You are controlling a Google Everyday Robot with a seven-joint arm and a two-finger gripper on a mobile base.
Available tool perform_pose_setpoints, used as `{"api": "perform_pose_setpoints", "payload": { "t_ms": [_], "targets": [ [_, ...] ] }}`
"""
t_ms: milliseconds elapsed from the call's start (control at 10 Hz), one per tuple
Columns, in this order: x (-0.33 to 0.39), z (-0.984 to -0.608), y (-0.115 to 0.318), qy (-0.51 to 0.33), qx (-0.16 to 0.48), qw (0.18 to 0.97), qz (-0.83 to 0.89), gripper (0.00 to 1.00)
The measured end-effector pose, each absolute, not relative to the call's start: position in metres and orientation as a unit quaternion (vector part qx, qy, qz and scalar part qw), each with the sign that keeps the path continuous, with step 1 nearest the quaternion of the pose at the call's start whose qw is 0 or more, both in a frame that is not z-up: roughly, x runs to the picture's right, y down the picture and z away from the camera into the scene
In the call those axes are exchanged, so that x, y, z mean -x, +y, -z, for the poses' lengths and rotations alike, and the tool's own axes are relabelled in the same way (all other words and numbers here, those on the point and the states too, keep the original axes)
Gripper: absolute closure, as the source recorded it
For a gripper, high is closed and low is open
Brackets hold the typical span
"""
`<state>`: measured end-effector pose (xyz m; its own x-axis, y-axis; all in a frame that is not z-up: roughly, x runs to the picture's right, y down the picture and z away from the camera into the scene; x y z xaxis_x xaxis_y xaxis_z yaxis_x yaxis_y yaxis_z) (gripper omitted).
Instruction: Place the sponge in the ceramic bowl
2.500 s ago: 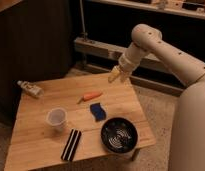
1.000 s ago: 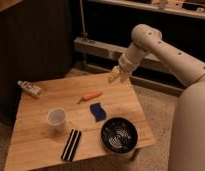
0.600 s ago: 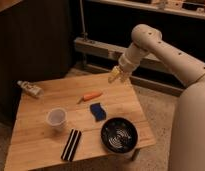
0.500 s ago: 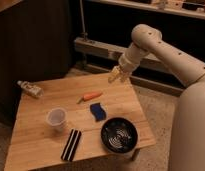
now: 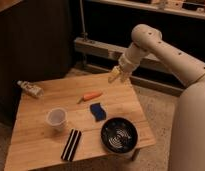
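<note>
The deep-blue sponge (image 5: 97,111) lies flat near the middle of the wooden table (image 5: 36,137). Just to its front right sits the round black ceramic bowl (image 5: 119,135) with pale swirl lines inside, and nothing is in it. My gripper (image 5: 116,76) hangs in the air above the table's far right edge, well behind the sponge and clear of it. It holds nothing that I can see. The white arm reaches in from the right.
An orange carrot (image 5: 91,96) lies just behind the sponge. A translucent white cup (image 5: 57,119) stands to the left, a black-and-white striped block (image 5: 71,145) near the front edge, and a small bottle (image 5: 30,88) at the far left. Dark shelving stands behind the table.
</note>
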<state>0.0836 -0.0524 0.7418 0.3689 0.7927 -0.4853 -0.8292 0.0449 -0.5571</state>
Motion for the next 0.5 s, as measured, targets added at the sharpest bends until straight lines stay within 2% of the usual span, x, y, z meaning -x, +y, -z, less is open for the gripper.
{"api": "perform_pose_setpoints", "payload": {
  "t_ms": [300, 500],
  "targets": [
    [-0.085, -0.742, -0.052, 0.025, 0.391, 0.726, -0.565, 0.44],
    [-0.062, -0.741, -0.051, 0.030, 0.329, 0.759, -0.560, 0.44]
  ]
}}
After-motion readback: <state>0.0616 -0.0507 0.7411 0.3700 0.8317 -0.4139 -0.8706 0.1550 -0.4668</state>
